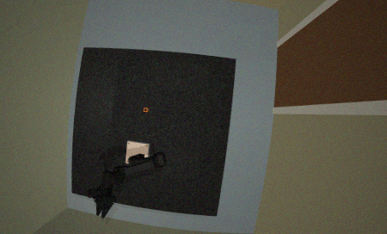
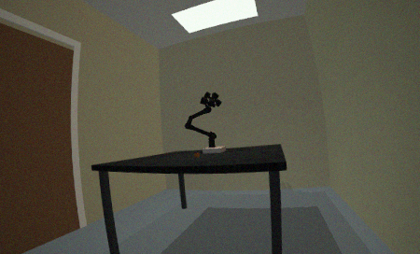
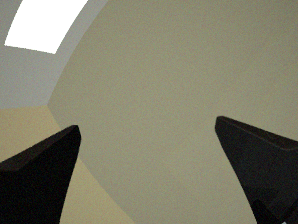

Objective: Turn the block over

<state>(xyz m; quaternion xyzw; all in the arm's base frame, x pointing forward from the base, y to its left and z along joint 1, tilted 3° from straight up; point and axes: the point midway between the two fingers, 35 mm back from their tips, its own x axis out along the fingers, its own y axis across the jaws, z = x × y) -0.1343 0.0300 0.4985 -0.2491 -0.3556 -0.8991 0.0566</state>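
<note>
The block (image 1: 145,109) (image 2: 197,155) is small and orange and rests on the black table (image 1: 193,90) (image 2: 252,159). From above in the top view it shows an orange outline around a darker middle; it is too small to tell whether that is the marked side. My gripper (image 1: 100,214) (image 2: 211,99) (image 3: 149,128) is open and empty. It is raised high above the table, behind the arm's base and well away from the block, over the table's lower left edge in the top view. The wrist view shows only walls and ceiling between and beyond the fingers, no block.
The arm's pale base plate (image 1: 137,147) (image 2: 215,149) sits on the table close to the block, with the arm folded above it. The table's edges drop to a blue-grey floor (image 1: 254,77). A bright ceiling panel (image 2: 217,11) (image 3: 42,22) is overhead.
</note>
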